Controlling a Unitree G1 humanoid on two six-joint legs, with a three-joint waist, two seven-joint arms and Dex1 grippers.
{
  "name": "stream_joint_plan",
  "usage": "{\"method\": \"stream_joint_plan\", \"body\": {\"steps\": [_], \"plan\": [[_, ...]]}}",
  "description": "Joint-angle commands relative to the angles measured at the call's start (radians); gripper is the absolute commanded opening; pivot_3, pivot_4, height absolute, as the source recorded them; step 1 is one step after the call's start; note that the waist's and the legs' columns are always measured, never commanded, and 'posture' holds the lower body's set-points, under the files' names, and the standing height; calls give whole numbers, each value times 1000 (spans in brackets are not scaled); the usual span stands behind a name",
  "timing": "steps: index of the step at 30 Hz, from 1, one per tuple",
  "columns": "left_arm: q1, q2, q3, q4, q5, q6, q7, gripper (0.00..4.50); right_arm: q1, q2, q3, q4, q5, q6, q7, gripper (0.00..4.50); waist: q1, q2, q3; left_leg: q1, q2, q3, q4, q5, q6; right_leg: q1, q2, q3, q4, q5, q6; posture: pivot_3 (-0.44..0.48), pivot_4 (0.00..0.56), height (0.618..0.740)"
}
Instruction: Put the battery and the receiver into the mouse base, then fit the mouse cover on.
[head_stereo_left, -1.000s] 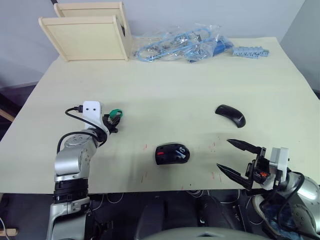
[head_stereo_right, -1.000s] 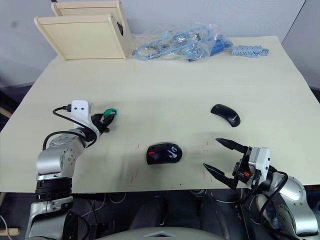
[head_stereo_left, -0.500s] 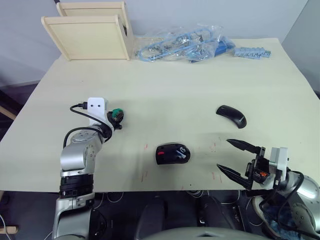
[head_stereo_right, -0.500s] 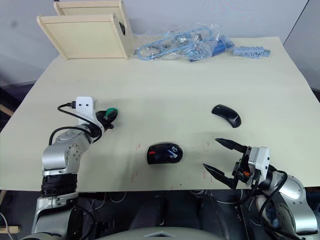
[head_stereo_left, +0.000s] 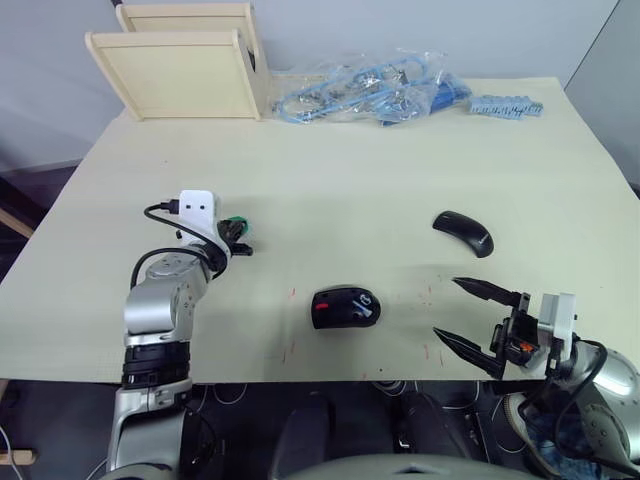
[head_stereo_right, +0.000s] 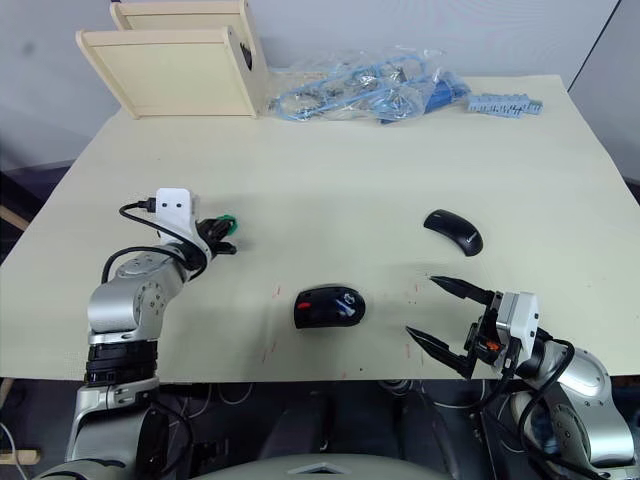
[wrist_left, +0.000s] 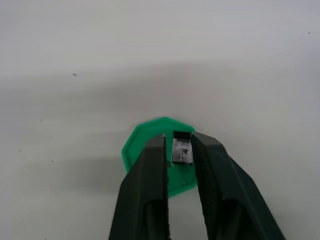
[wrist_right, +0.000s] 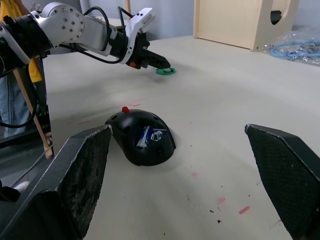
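My left gripper (wrist_left: 179, 140) is shut on the receiver (wrist_left: 182, 150), a small dark metal piece, directly over a green disc (wrist_left: 145, 150) on the table's left side. The black mouse base (head_stereo_left: 344, 306) with its red patch lies near the front middle. A blue battery (wrist_right: 148, 136) sits in its recess. The glossy black mouse cover (head_stereo_left: 462, 231) lies to the right, further back. My right gripper (head_stereo_left: 446, 306) hangs open at the front right edge, its fingers (wrist_right: 85, 170) pointing toward the base and holding nothing.
A wooden box-like stand is at the back left. A pile of clear bags with blue parts (head_stereo_left: 370, 90) and a blue strip (head_stereo_left: 505, 104) lie along the back edge. A person (wrist_right: 15, 75) stands beyond the table's left side.
My left elbow has swung in toward the table and the wrist has risen, with the fingers staying at the green disc. The right gripper has not moved.
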Motion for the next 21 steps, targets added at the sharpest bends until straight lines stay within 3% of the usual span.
{"method": "stream_joint_plan", "body": {"steps": [1,21], "plan": [[-22,5,-1,-11,11,-15,-4,1126,1,-2,-2,-17,8,-14,7,4500,1,0,0,0,0,0,0,0,0,0,0,0,0,0,0,0,150,740],[-30,-4,12,8,5,-24,-36,1126,17,1,7,-13,-3,-26,7,4500,1,0,0,3,1,2,0,0,0,0,1,8,1,0,0,0,150,740]]}}
